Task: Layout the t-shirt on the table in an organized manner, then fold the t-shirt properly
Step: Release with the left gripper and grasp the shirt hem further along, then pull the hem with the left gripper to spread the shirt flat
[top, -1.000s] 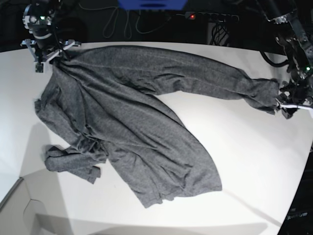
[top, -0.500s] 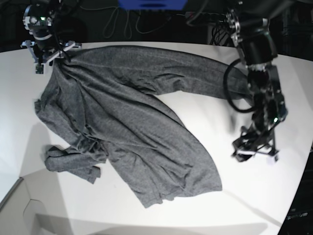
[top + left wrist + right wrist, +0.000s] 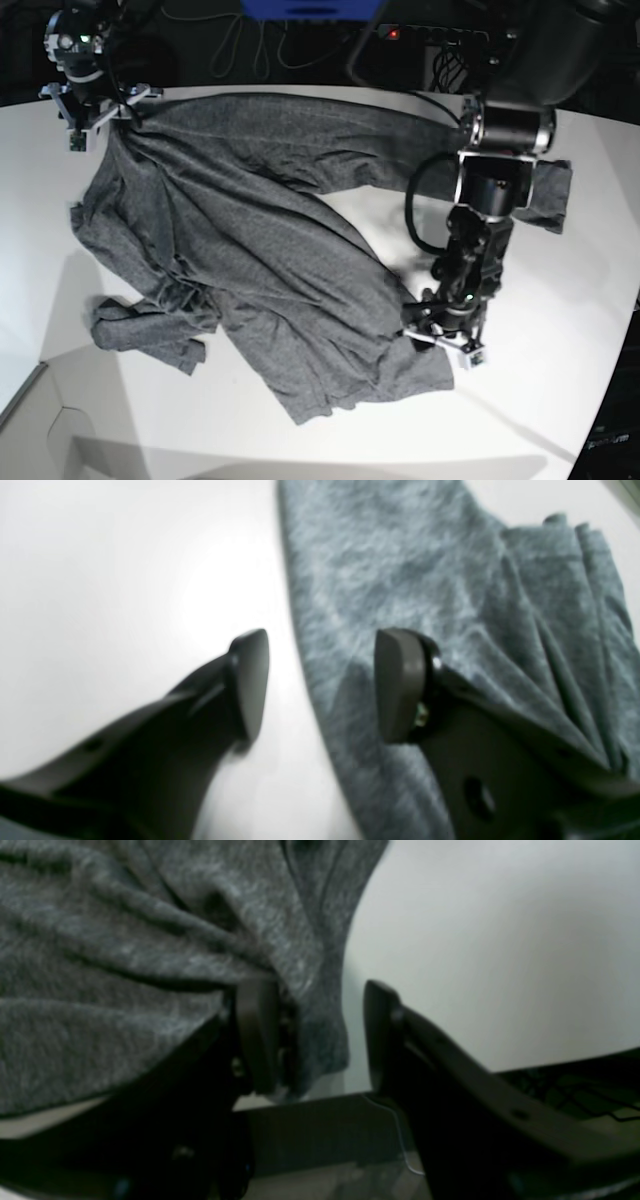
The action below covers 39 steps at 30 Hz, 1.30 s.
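Left gripper (image 3: 320, 685) spread, straddling the t-shirt (image 3: 250, 250) hem; right gripper (image 3: 315, 1035) parted, cloth edge between jaws.

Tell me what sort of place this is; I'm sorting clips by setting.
Probably a robotics lab bench: a large smooth white table with a wrinkled dark-grey knit t-shirt laid out, and cables and a power strip behind.

Bright overhead glare; wrist views blurred; base edges warped

A heather dark-grey t-shirt (image 3: 230, 250) lies across a matte white surface (image 3: 540, 320), flanked by black fingers (image 3: 400, 680).
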{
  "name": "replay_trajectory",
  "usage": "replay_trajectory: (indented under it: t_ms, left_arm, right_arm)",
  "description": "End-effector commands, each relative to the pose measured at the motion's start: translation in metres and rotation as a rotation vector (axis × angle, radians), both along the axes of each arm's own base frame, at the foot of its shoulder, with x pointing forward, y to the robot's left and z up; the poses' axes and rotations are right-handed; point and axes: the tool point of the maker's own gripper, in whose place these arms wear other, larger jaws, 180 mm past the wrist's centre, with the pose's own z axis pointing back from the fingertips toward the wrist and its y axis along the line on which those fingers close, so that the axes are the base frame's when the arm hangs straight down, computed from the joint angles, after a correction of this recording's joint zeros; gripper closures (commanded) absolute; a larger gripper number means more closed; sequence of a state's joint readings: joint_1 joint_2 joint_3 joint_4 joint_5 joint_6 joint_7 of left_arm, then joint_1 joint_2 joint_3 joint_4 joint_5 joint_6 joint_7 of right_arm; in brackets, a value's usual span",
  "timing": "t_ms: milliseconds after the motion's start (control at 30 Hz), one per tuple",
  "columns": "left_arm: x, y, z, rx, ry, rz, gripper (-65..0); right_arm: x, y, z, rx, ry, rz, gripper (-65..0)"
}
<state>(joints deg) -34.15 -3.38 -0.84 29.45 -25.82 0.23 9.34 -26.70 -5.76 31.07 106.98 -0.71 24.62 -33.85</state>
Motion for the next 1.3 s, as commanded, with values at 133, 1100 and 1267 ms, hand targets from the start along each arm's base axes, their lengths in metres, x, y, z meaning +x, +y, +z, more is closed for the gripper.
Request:
replay_trajectory:
  t_ms: [133,1100,1267]
  left_arm:
    - [0.015,-0.012,0.009,-0.008,-0.031,-0.001,-32.6]
    - [-0.101,0.134,0.112,-0.021,-0.229,0.219,0.0]
    - [-0.152,0.179,0.122,0.052,-0.243,0.325,0.0]
  right_arm:
    - [0.004,-0.002,0.008,-0.011,-0.032,0.006,-28.1]
    - [0.031,-0.015,0.023,-0.054,-0.091,0.031,-28.3]
    - [0.038,-0.015,0.026,-0.052,-0.105,0.033,-28.3]
